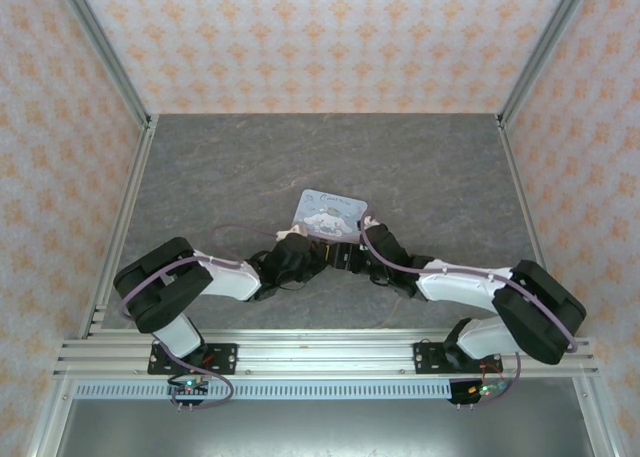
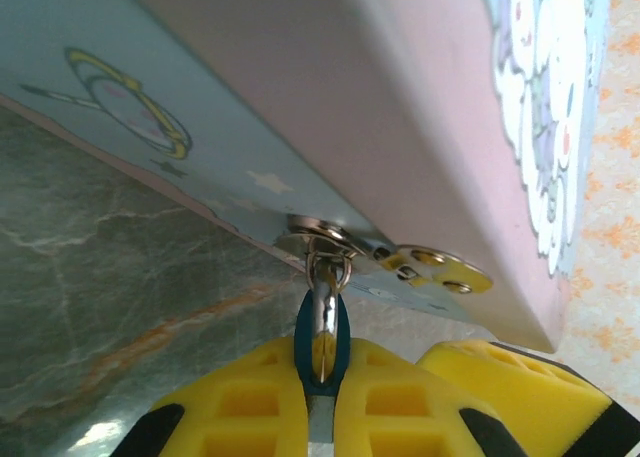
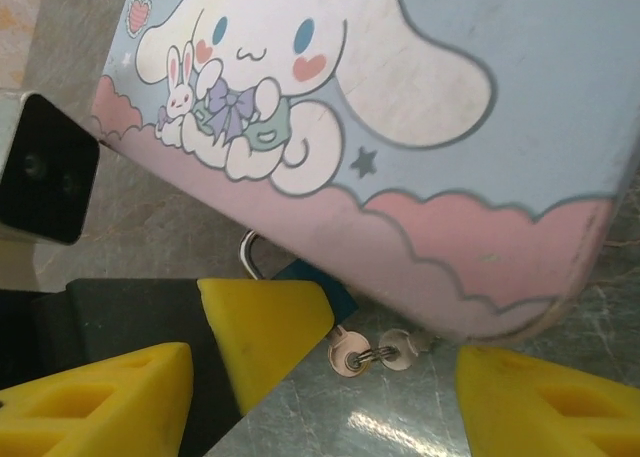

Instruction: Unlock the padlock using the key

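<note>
The teal padlock (image 2: 322, 349) hangs by its silvery shackle from the hasp (image 2: 325, 239) of the tin. My left gripper (image 2: 322, 387) is shut on the padlock body. In the right wrist view the padlock (image 3: 322, 287) is partly hidden behind a yellow left finger (image 3: 265, 327). The key (image 3: 350, 353) sticks out of the padlock's lower end, and a small ring joins it to a second key (image 3: 398, 347). My right gripper (image 3: 330, 417) is open, one finger on each side of the keys, touching neither. Both grippers, left (image 1: 300, 249) and right (image 1: 350, 255), meet at the tin's near edge.
The pastel pink-and-blue cartoon tin (image 1: 333, 215) stands mid-table on the grey stone-pattern surface (image 1: 220, 177), tilted up at its near edge. The left wrist camera housing (image 3: 40, 167) sits close on the right gripper's left. Metal frame posts and patterned walls enclose the table.
</note>
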{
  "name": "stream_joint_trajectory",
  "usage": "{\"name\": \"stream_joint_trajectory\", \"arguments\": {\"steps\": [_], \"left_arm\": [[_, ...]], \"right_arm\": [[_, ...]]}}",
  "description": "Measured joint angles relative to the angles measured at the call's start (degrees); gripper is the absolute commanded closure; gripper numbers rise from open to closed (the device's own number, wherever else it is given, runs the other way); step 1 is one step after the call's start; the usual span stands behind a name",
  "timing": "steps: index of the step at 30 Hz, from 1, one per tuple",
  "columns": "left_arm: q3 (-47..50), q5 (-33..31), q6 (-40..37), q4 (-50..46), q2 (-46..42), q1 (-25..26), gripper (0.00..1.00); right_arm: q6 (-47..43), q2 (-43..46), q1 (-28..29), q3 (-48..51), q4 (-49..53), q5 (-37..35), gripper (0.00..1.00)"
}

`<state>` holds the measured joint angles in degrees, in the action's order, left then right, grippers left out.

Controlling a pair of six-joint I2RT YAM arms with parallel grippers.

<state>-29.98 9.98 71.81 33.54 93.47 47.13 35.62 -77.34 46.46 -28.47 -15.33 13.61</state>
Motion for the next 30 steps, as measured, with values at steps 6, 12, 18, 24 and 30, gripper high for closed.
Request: {"name": "stream_joint_trajectory", "arguments": {"steps": [6,12,18,24,30], "left_arm": [[0.6,-1.9,-1.2,-2.9,-1.5,-0.4,0.72],[3.3,-1.4,-1.7,-4.9,-5.2,0.0,0.49],[5.2,-2.2,-2.8,-8.7,-14.2,-0.3,0.26],[6.4,-3.5,-4.9,-14.7,-25.4,-4.7,0.16],[8.1,-2.8,-6.5,-19.2,-31.6,-10.1,0.15]], "right_arm": [[1.4,-4.0,-0.3,-2.4,-2.5,0.1,0.31],[2.4,-7.3,-1.6,-4.5,-3.7,-0.1,0.31],[2.7,-9.8,-4.4,-8.0,-3.6,0.4,0.31],[1.9,-12.0,-6.6,-11.9,-3.7,3.7,0.32],[-0.3,-12.7,-6.6,-11.5,-4.3,9.3,0.38]]}}
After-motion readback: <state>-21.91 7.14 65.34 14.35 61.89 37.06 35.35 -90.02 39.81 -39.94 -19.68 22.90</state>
